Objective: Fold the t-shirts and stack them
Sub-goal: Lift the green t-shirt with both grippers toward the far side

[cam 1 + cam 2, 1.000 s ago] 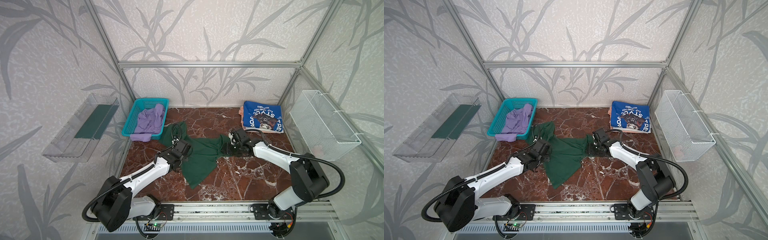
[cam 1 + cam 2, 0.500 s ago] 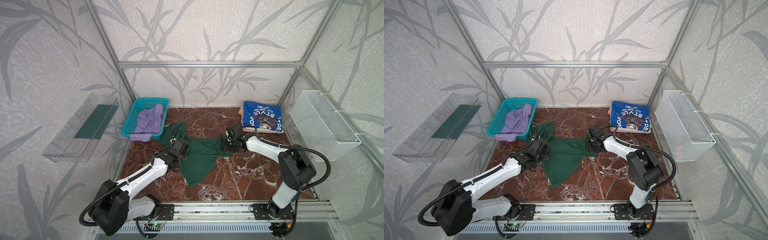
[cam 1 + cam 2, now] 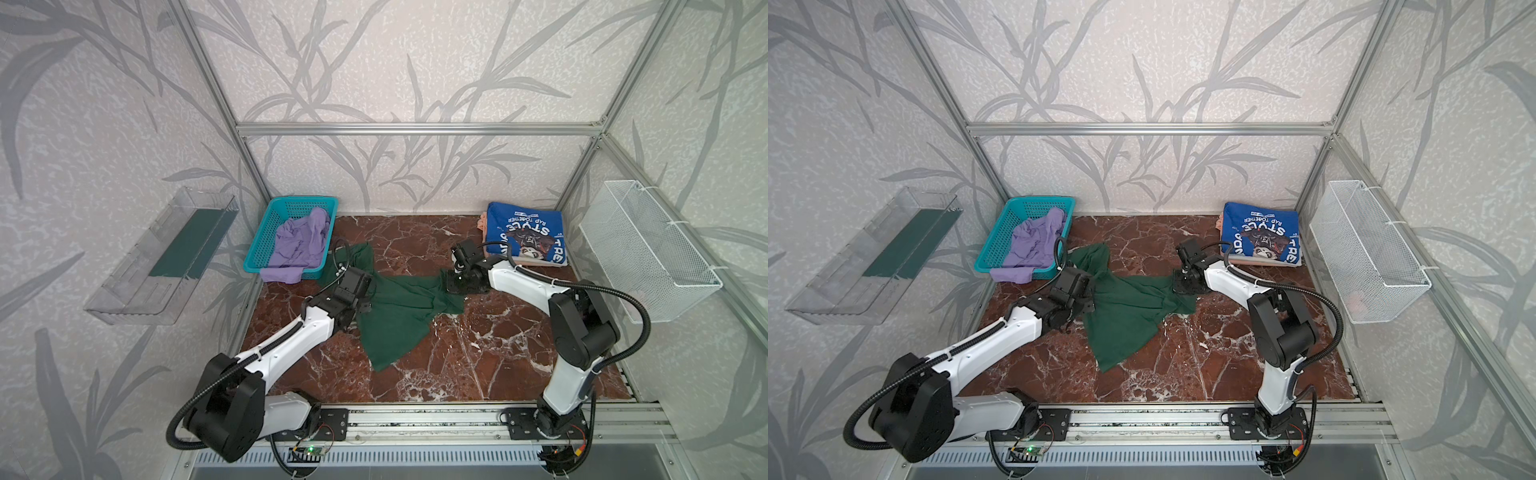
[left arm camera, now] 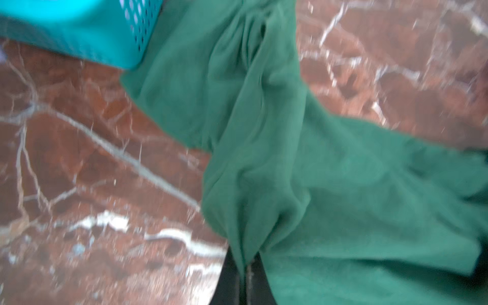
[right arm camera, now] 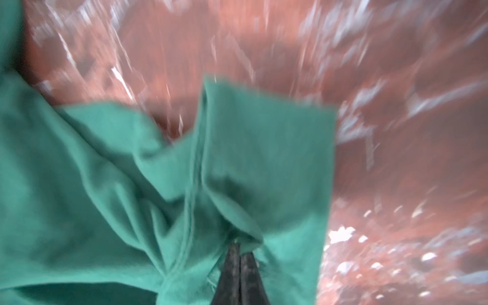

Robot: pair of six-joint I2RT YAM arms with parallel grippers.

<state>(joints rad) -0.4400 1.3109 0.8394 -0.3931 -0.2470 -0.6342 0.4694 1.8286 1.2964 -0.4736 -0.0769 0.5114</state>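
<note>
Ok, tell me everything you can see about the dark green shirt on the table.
The dark green t-shirt is plain soft cloth, unfolded and wrinkled, spread across the middle of the marble table. One end reaches the corner of the turquoise basket; a long flap trails toward the front. The left gripper has its jaws shut on a bunched fold at one side, the right gripper on an edge at the other. No large print shows.

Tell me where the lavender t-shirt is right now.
In both top views the lavender t-shirt lies crumpled in the turquoise basket at the back left of the table, one part hanging over its near rim, left of the dark green t-shirt.
</note>
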